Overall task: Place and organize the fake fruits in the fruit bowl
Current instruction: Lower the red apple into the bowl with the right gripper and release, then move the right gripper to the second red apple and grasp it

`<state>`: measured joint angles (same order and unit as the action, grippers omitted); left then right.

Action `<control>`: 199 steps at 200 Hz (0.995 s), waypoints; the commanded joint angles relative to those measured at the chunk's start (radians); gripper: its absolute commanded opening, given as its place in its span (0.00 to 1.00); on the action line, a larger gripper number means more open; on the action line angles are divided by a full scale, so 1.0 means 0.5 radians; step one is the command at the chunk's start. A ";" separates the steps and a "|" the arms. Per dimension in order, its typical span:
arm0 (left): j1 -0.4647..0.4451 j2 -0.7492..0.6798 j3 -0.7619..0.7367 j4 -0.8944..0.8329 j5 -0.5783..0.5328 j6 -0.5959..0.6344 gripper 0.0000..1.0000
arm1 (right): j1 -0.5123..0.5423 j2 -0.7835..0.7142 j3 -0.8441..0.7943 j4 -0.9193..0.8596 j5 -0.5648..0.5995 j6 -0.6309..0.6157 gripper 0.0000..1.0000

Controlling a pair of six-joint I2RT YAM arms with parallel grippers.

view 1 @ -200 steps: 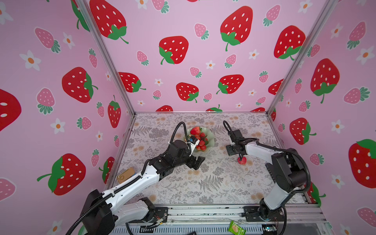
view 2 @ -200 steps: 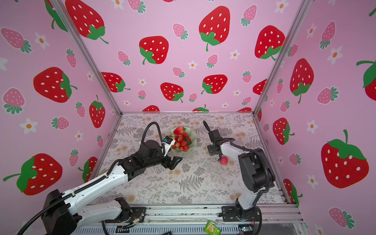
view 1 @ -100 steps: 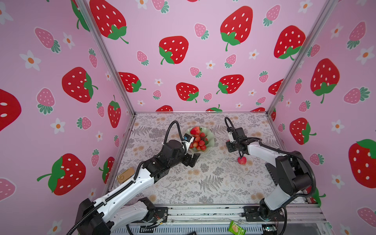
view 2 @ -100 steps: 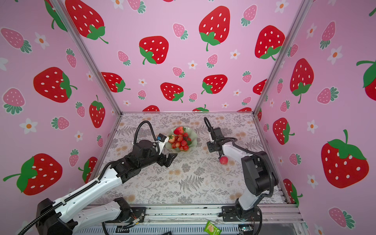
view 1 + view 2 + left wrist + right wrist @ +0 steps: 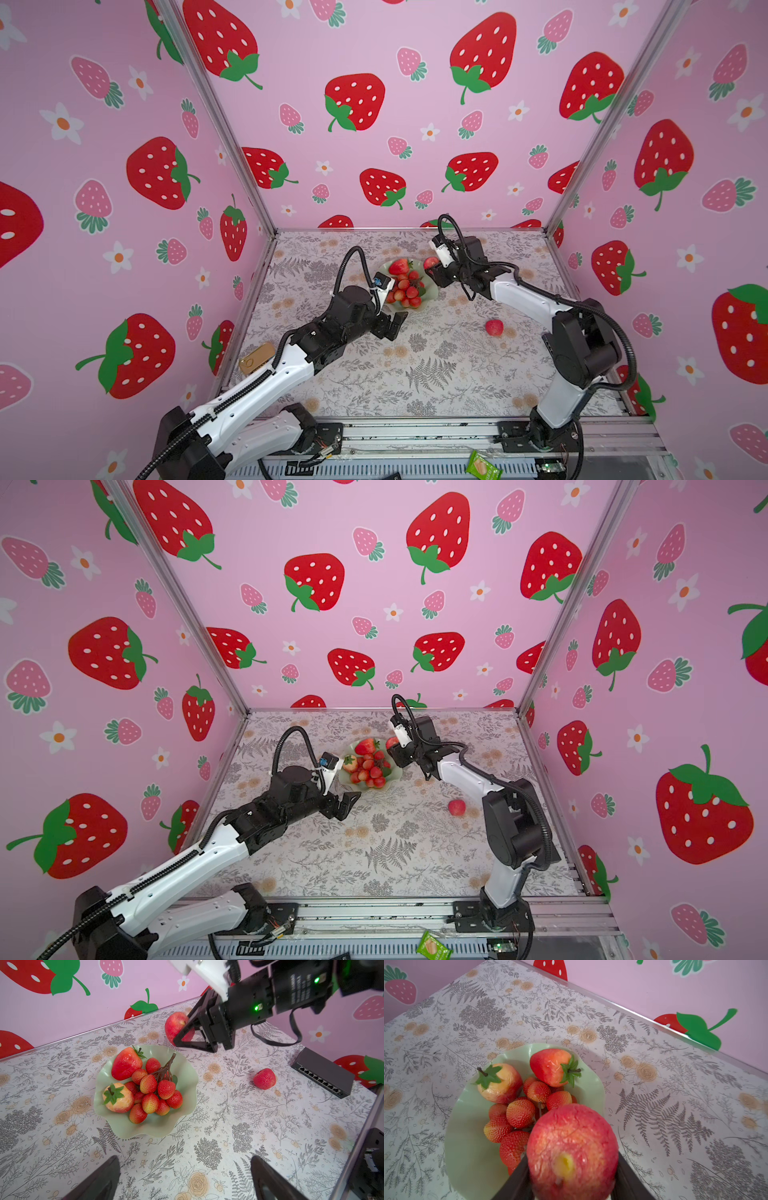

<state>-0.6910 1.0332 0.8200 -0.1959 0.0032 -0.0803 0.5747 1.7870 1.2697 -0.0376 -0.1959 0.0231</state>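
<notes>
One loose apple [image 5: 494, 327] is lying on the table [image 5: 415, 374], well apart from the left gripper [image 5: 392, 326] (jaws gaping wide); behind, the fruit bowl [image 5: 124, 1132] is holding one strawberry, one persimmon-like fruit [image 5: 126, 1064] and one berry cluster [image 5: 154, 1093]; farthest, the right gripper [image 5: 434, 268] is clamping the second apple [image 5: 572, 1147] by its far rim.

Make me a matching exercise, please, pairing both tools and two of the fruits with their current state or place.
1. left tool
2. right tool
3. berry cluster
4. loose apple

a. shut on an apple
b. lies on the table, apart from the bowl
c. open, empty
d. lies in the bowl

Pairs: 1-c, 2-a, 3-d, 4-b.
</notes>
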 commanded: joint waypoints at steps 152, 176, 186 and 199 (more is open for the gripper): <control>0.011 -0.168 -0.068 -0.059 -0.061 -0.030 0.99 | 0.041 0.312 0.212 -0.171 0.009 -0.101 0.51; 0.010 -0.180 -0.075 -0.062 -0.063 -0.031 0.99 | 0.041 0.322 0.231 -0.198 0.029 -0.104 0.55; 0.013 -0.184 -0.074 -0.061 -0.062 -0.032 0.99 | 0.041 0.314 0.232 -0.195 0.039 -0.103 0.56; 0.011 -0.182 -0.073 -0.060 -0.059 -0.033 0.99 | 0.041 0.299 0.236 -0.192 0.051 -0.101 0.57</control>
<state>-0.6891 0.9543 0.7837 -0.2195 -0.0189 -0.0921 0.5911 1.9415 1.3571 -0.1055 -0.1852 -0.0055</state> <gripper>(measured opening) 0.990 0.563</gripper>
